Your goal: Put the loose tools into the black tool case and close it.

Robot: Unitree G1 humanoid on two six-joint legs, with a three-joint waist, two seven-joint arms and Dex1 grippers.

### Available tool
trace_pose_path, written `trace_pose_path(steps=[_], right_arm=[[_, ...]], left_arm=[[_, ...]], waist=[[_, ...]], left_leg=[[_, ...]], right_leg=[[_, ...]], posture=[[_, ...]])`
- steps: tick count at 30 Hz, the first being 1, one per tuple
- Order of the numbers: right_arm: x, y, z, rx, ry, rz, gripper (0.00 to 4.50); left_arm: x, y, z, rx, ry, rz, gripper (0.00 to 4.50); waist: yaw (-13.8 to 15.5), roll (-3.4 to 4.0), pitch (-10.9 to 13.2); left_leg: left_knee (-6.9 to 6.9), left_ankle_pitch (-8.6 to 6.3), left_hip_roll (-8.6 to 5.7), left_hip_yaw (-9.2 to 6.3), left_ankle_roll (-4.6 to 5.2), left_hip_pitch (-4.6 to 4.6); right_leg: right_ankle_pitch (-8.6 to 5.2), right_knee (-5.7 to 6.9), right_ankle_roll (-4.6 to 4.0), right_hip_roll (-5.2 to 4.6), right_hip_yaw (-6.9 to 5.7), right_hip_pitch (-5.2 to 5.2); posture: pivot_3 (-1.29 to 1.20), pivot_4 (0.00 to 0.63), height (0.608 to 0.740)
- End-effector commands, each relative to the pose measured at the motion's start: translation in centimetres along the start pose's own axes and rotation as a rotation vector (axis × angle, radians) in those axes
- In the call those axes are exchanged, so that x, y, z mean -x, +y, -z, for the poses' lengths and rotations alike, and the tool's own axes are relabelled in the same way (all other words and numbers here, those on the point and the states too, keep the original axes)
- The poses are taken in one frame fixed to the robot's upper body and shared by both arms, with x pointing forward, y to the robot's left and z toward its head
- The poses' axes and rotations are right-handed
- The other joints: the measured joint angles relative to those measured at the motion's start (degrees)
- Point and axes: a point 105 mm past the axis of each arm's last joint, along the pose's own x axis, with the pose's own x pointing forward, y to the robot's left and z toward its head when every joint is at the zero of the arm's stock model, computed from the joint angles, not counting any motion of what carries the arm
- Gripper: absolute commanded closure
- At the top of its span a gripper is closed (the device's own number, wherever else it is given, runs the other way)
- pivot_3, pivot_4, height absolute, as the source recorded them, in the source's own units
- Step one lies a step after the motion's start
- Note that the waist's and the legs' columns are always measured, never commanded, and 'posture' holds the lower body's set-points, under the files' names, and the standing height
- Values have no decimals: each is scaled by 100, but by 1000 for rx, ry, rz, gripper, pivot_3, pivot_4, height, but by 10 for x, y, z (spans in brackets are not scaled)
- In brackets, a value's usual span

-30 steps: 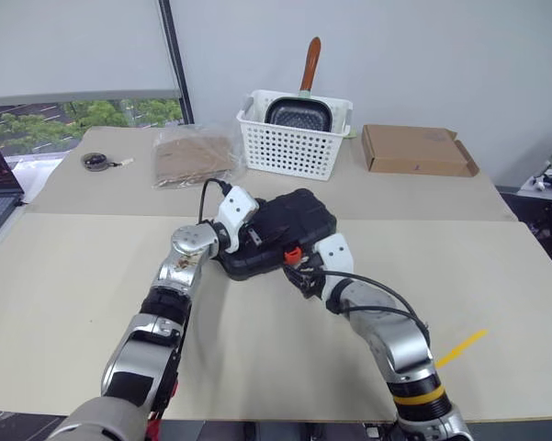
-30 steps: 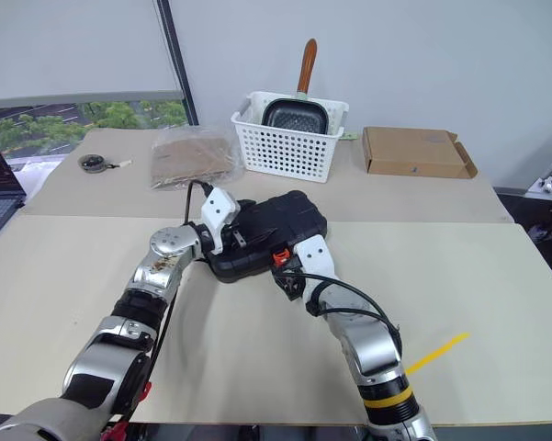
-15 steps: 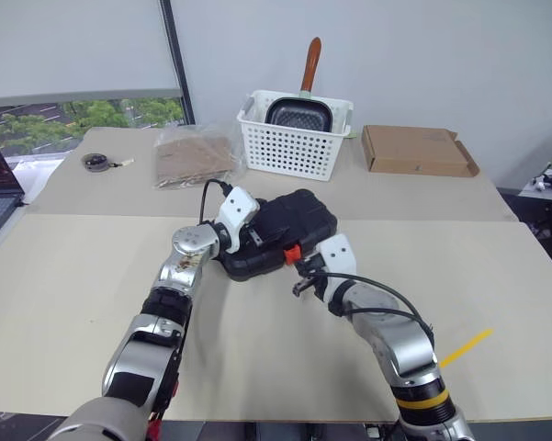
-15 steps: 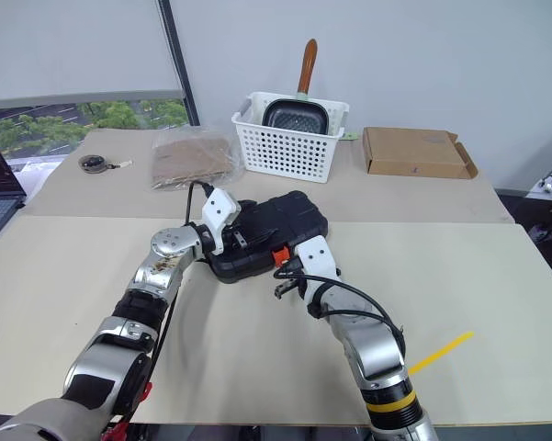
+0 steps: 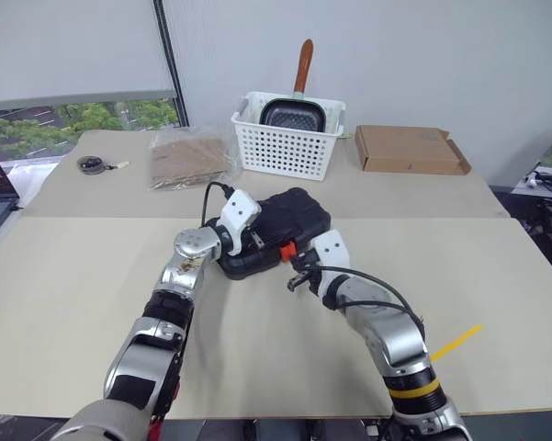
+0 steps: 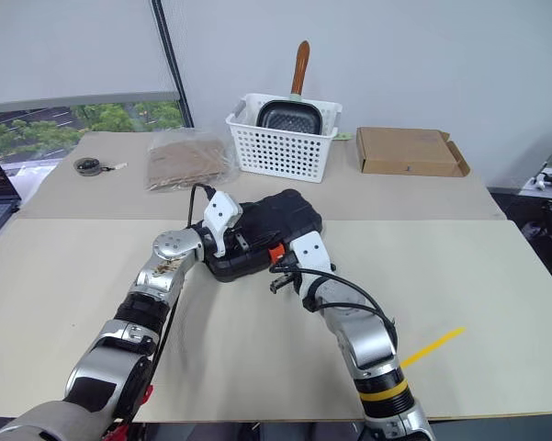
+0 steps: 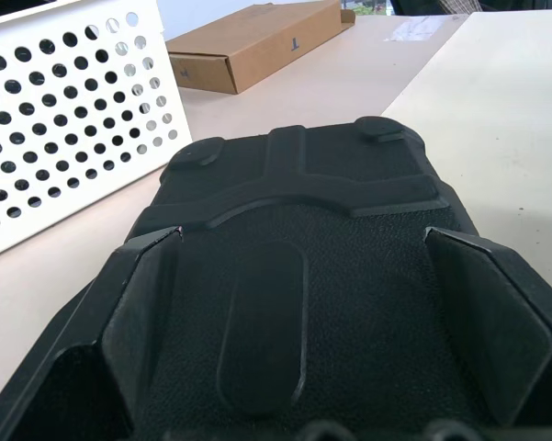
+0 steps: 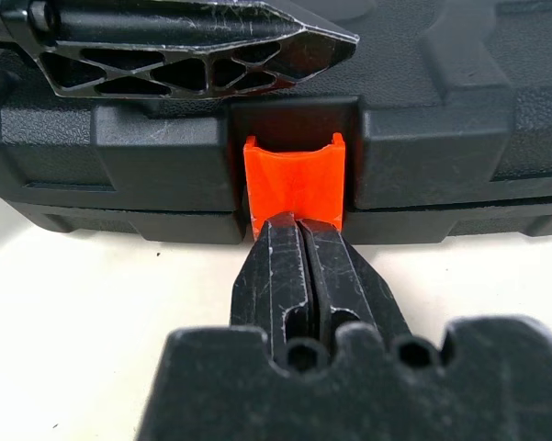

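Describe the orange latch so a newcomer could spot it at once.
On the near table lies the closed black tool case, between both arms. The orange latch sits midway along its front edge, at the tips of the shut right gripper: the case's sole bright part.

The beige table (image 5: 92,303) carries the black tool case (image 5: 289,220), white basket (image 5: 289,147), cardboard box (image 5: 409,150), brown bag (image 5: 188,156) and tape measure (image 5: 90,163).
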Motion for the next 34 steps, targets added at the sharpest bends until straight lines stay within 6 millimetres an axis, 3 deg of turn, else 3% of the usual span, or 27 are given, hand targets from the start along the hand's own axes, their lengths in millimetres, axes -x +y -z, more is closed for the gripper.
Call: trace_pose_path(steps=[1, 5, 7, 11, 15, 18, 22, 25, 28, 34], right_arm=[[12, -1, -18, 31, -94, -39, 4383], [36, -11, -11, 62, -124, -126, 4383], [47, -21, -7, 83, -137, -139, 3601], [59, -35, -2, 110, -156, -150, 2303], [85, -67, 8, 142, -183, -158, 825], [104, -88, 16, 144, -200, -163, 17], [123, -101, 32, 146, -184, -164, 17], [131, -106, 42, 157, -175, -154, 17], [136, -108, 51, 147, -163, -147, 17], [141, -104, 58, 146, -156, -148, 17]], left_arm=[[7, -11, 29, 111, 79, 13, 0], [32, 12, -13, 129, -115, -57, 0], [51, 17, -26, 134, -167, -79, 0], [78, 15, -36, 148, -201, -93, 0], [125, 1, -40, 173, -209, -128, 0], [155, -19, -20, 210, -118, -161, 0], [185, -38, 8, 256, -4, -240, 0], [197, -50, 26, 258, 68, -267, 0], [202, -58, 42, 273, 116, -296, 0], [203, -62, 47, 256, 133, -298, 0]], waist=[[0, 0, 0], [-5, -3, 2], [-48, -2, 10], [-104, -5, 25], [-105, 0, 45], [-71, 7, 55], [4, 27, 68], [52, 39, 80], [61, 54, 90], [66, 54, 91]], left_leg=[[0, 0, 0, 0, 0, 0], [-7, -3, -3, 1, 7, -34], [-7, 11, -4, 6, 58, -46], [-15, -8, -2, 15, 45, -49], [-20, -32, -3, 16, 47, -41], [-16, -50, -5, 16, 62, -36], [-16, -66, -7, 19, 57, -26], [-15, -81, -4, 15, 17, -20], [-13, -81, -5, 14, 10, -7], [-8, -81, -5, 17, 9, -8]], right_leg=[[0, 0, 0, 0, 0, -1], [-1, -7, 0, 2, 2, -9], [-14, -6, 12, 24, 4, -19], [-24, -7, 22, 40, 15, -29], [-43, -18, 32, 35, 13, -17], [-51, -31, 40, 28, 14, -6], [-62, -43, 32, 22, 14, 2], [-64, -38, 29, 7, 11, 2], [-76, -29, 9, -1, 11, -6], [-71, -14, 16, 0, 14, -2]], posture=[[0, 150, 700], [0, 150, 700], [0, 150, 700], [0, 150, 700], [0, 150, 700], [0, 150, 700], [0, 150, 700], [0, 150, 700], [0, 150, 700], [0, 150, 700]])
